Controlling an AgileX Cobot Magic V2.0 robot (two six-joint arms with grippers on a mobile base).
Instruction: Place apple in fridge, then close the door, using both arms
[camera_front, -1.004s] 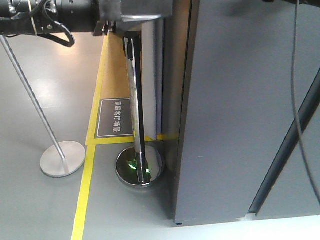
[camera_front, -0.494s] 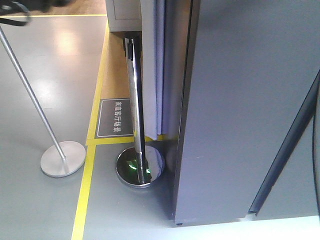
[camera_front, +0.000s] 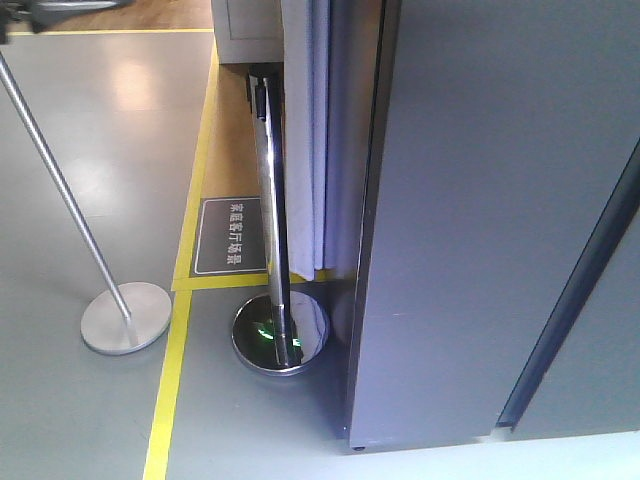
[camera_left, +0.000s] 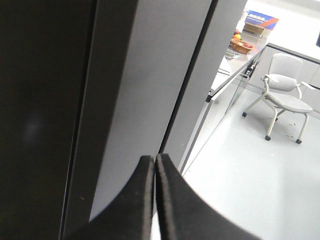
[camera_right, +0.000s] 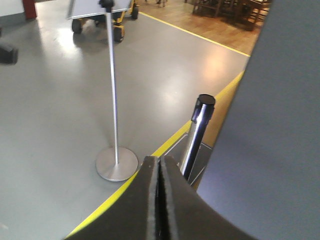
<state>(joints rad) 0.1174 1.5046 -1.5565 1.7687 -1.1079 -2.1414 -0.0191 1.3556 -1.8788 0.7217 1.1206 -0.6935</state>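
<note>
Both wrist views show jaws clenched on nothing: the left gripper (camera_left: 155, 165) beside the dark grey fridge (camera_left: 145, 75), the right gripper (camera_right: 160, 167) over floor (camera_right: 60, 115) near 2 stanchion posts (camera_right: 114, 90). No apple shows.

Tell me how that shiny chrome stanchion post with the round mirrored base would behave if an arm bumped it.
The shiny chrome stanchion post probably resists tipping: its round mirrored base looks wide and heavy. Its polished surface would likely be slippery to grip. It stands upright in the front view, but a push high up might rock it.
</note>
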